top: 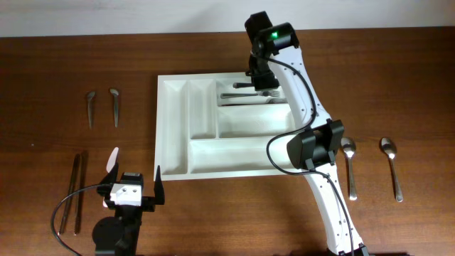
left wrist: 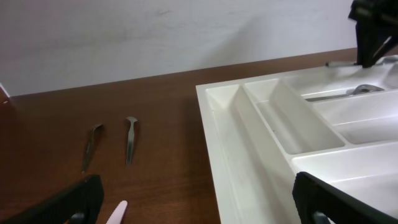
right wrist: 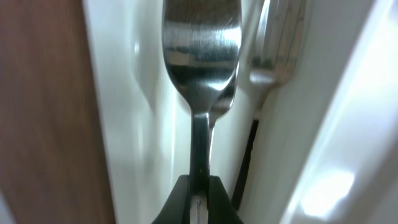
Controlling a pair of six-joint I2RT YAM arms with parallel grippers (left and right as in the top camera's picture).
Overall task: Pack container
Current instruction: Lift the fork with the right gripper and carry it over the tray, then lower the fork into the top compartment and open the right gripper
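Observation:
The white container [top: 173,135] lies mid-table, with its left rim in the left wrist view [left wrist: 249,162]. My right gripper [top: 257,77] hangs over its top right compartment. It is shut on the thin neck of a steel utensil [right wrist: 200,56]. The utensil's broad head points away from me and its tip is cut off, so fork or spoon is unclear. A fork [right wrist: 273,43] lies in the compartment beside it [top: 259,94]. My left gripper [top: 133,186] stands open near the front edge, left of the container, with nothing between its fingers [left wrist: 68,202].
Two small spoons [top: 90,107] [top: 114,105] lie at the left, also seen from the left wrist [left wrist: 129,137]. Two long thin utensils [top: 77,192] rest at the front left. A pale flat piece [top: 112,162] sits by the left gripper. Two spoons [top: 349,167] [top: 391,167] lie at the right.

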